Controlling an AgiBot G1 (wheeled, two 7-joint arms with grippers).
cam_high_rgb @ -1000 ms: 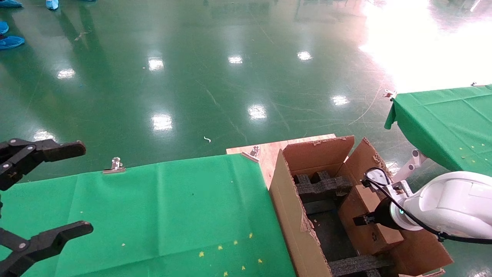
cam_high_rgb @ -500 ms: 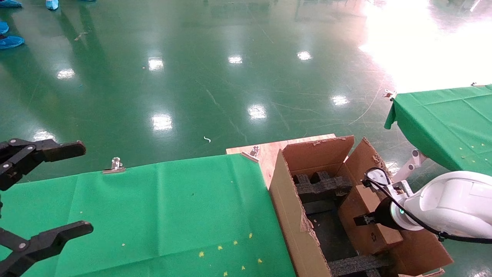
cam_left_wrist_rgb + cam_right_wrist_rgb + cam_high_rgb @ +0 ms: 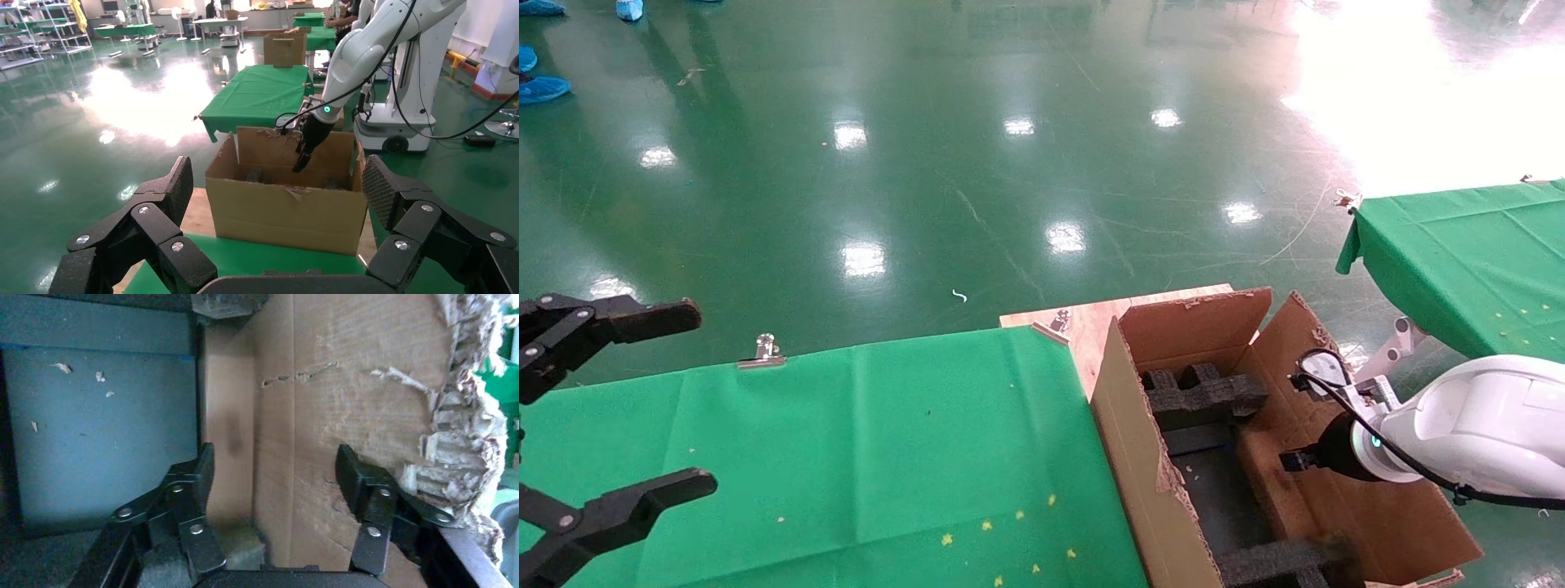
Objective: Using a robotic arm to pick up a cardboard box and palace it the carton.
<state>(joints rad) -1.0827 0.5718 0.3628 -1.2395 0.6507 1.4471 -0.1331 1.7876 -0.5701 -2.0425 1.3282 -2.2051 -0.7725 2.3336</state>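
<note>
The large brown carton point(image 3: 1140, 457) with torn flaps stands right of the green table, with black foam inserts point(image 3: 1205, 396) inside. The small cardboard box point(image 3: 1267, 482) lies low inside it, on edge along the right wall. In the right wrist view its narrow brown face point(image 3: 227, 416) is a blur beside the carton's wall point(image 3: 355, 386). My right gripper point(image 3: 1291, 460) on the white robotic arm point(image 3: 1483, 433) hangs open just above it, holding nothing point(image 3: 275, 468). Far left, my left gripper point(image 3: 682, 400) is parked open over the table, facing the carton point(image 3: 284, 211).
A green-clothed table point(image 3: 846, 449) with metal clips point(image 3: 764, 351) fills the left foreground. Under the carton sits a wooden board point(image 3: 1091, 318). A second green table point(image 3: 1467, 261) stands at far right. Glossy green floor lies beyond.
The right gripper has opened and let the cardboard box go. The box has dropped from the fingers to lower inside the carton. The left arm has not moved.
</note>
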